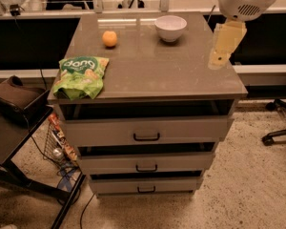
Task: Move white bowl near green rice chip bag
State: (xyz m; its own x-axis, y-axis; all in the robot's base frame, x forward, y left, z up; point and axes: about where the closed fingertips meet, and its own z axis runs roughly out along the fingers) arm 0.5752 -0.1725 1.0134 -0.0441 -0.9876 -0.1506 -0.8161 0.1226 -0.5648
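Observation:
The white bowl [170, 27] stands upright at the back of the grey cabinet top [148, 66], right of centre. The green rice chip bag [79, 76] lies at the front left corner, partly over the edge. An orange fruit [109, 38] sits at the back left, between them. My gripper [224, 44] hangs from the white arm at the top right, above the right edge of the top, to the right of the bowl and apart from it. It holds nothing that I can see.
The cabinet has three drawers [145, 130] with dark handles below the top. A black table [14, 104] stands at the left, a chair base [279, 123] at the right. A desk with clutter runs along the back.

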